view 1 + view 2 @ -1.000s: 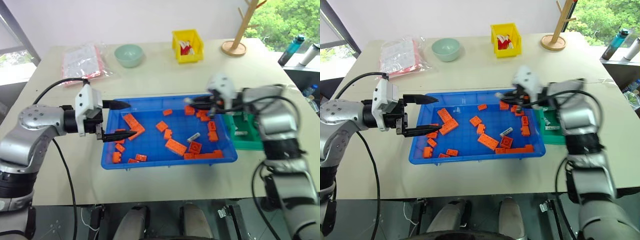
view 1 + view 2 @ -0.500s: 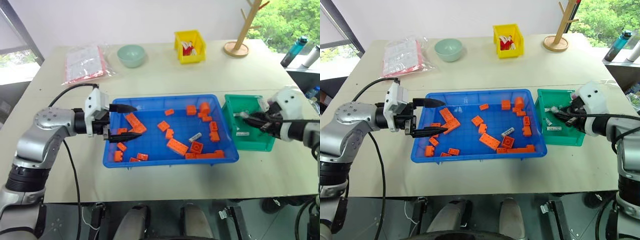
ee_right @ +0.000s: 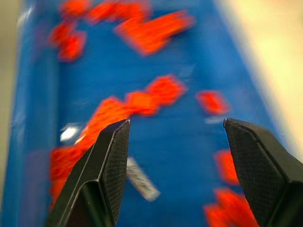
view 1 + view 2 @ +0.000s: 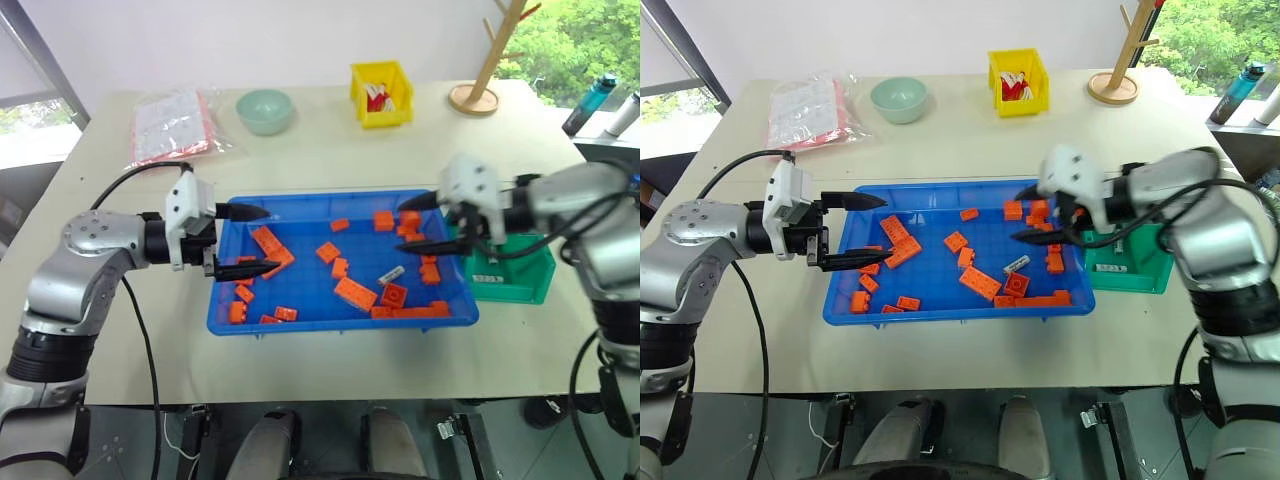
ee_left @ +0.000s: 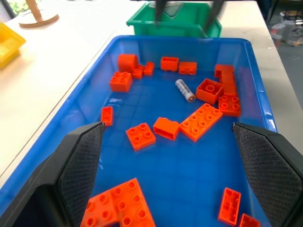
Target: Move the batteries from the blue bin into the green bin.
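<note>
The blue bin (image 4: 300, 290) sits mid-table, strewn with orange bricks. One silver battery (image 4: 391, 274) lies among them toward the bin's right side, also seen as the battery (image 5: 185, 90) and the blurred battery (image 3: 142, 178). My right gripper (image 4: 403, 229) hangs open and empty just above the bin's right part, a little up and right of that battery. My left gripper (image 4: 268, 238) is open and empty over the bin's left end. The green bin (image 4: 520, 285) stands against the blue bin's right wall, with a small battery (image 4: 1114, 267) lying inside.
A yellow bin (image 4: 380, 92), a pale green bowl (image 4: 265, 110) and a plastic bag (image 4: 165, 125) stand along the table's far side. A wooden stand (image 4: 478, 90) is at the far right, with bottles (image 4: 585, 100) beyond the table edge.
My right gripper left the blue bin, opened over the green bin, then swung back left over the blue bin, open. The left gripper stayed put.
</note>
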Available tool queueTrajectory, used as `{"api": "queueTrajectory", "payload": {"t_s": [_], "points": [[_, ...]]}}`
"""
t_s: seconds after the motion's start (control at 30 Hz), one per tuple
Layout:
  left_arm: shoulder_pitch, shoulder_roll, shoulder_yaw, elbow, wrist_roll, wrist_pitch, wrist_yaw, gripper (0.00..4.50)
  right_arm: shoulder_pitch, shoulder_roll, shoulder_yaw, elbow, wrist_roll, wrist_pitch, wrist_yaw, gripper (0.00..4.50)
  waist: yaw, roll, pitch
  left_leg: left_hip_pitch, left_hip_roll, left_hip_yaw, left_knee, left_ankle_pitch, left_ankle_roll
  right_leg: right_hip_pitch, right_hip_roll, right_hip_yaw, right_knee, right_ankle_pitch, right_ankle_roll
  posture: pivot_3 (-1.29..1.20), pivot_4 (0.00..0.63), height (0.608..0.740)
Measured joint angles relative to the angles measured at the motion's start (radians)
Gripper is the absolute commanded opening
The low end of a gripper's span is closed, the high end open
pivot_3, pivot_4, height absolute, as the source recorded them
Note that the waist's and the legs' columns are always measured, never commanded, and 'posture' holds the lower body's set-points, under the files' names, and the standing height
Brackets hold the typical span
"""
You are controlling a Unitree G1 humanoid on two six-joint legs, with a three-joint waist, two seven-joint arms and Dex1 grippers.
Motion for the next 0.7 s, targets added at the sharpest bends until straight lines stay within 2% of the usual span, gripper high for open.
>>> {"api": "queueTrajectory", "payload": {"t_s": [0.17, 0.33, 0.43, 0.7], "points": [[0.004, 0.005, 0.001, -0.038, 0.002, 0.003, 0.024, 4.50, -0.114, 0.119, 0.149, 0.346, -0.131, -0.229, 0.039, 3.21, -0.009, 0.000, 0.000, 0.000, 0.001, 0.001, -0.001, 0.000, 0.000, -0.002, 0.001, 0.000, 0.000, 0.000, 0.000, 0.00, 0.150, 0.719], [0.030, 0.022, 0.022, -0.073, -0.002, 0.024, 0.047, 4.50, -0.211, 0.152, 0.197, 0.632, -0.247, -0.476, 0.052, 3.21, -0.013, 0.000, 0.000, 0.000, 0.001, 0.001, -0.001, 0.000, 0.000, -0.002, 0.001, 0.000, 0.000, 0.000, 0.000, 0.00, 0.150, 0.719], [0.040, 0.029, 0.040, -0.081, -0.002, 0.027, 0.057, 4.50, -0.247, 0.163, 0.207, 0.734, -0.279, -0.592, 0.075, 3.21, -0.015, 0.000, 0.000, 0.000, 0.001, 0.000, -0.001, 0.000, 0.000, -0.002, 0.001, -0.001, 0.000, 0.000, 0.000, 0.00, 0.150, 0.719], [0.069, 0.037, 0.064, -0.100, -0.010, 0.042, 0.070, 4.50, -0.308, 0.183, 0.154, 0.856, -0.257, -0.588, 0.159, 3.21, -0.019, 0.000, 0.000, 0.000, 0.001, 0.000, -0.001, 0.000, 0.000, -0.002, 0.001, -0.001, 0.000, 0.000, 0.000, 0.00, 0.150, 0.719]]}}
